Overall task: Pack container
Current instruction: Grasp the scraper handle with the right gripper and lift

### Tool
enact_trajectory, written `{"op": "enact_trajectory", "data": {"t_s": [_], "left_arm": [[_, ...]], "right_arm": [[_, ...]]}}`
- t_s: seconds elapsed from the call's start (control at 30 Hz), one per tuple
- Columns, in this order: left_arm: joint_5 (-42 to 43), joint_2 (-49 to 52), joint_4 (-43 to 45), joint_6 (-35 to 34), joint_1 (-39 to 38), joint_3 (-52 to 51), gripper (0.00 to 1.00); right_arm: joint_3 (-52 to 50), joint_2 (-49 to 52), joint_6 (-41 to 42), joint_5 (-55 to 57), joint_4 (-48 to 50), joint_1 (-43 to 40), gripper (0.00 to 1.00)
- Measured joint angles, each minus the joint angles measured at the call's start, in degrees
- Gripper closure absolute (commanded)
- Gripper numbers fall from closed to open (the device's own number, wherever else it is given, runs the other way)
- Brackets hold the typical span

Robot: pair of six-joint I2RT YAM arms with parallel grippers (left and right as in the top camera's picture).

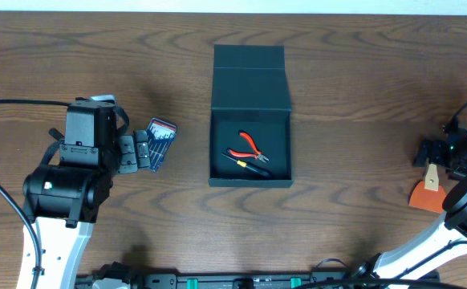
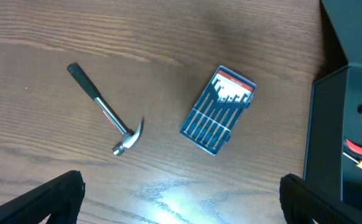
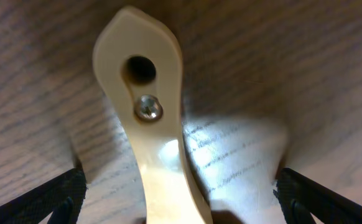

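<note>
The left fingers [image 2: 44, 202] are held apart; the right fingers [image 3: 50, 199] are spread astride the scraper handle [image 3: 162, 162] (nothing gripped). Farther out, the open container [image 1: 249, 80] is set midway on the desk [image 1: 354, 72], the screwdriver case [image 1: 160, 143] at its 9 o'clock. Pinched off-centre, the handle could be twisted loose.

A dark teal-black, matte, rectangular container [image 1: 249, 181] sits at the table's centre, its hinged flap lid [image 1: 249, 80] open and laid back on the far side. Red-handled pliers [image 1: 250, 145] and a slim black tool [image 1: 251, 166] lie inside.
</note>
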Motion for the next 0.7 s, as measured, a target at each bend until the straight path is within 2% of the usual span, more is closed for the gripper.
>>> {"op": "enact_trajectory", "data": {"t_s": [0.23, 0.37, 0.57, 0.7], "left_arm": [[0.0, 0.0, 0.0, 0.0, 0.0, 0.0, 0.01], [0.0, 0.0, 0.0, 0.0, 0.0, 0.0, 0.01], [0.0, 0.0, 0.0, 0.0, 0.0, 0.0, 0.01], [0.0, 0.0, 0.0, 0.0, 0.0, 0.0, 0.02]], "right_arm": [[0.0, 0.0, -1.9, -1.6, 1.4, 0.0, 0.03], [0.0, 0.0, -2.3, -1.9, 1.7, 0.0, 0.07], [-0.2, 0.0, -3.1, -2.2, 1.9, 0.0, 0.21], [-0.3, 0.0, -3.4, -2.1, 2.0, 0.0, 0.36]]}}
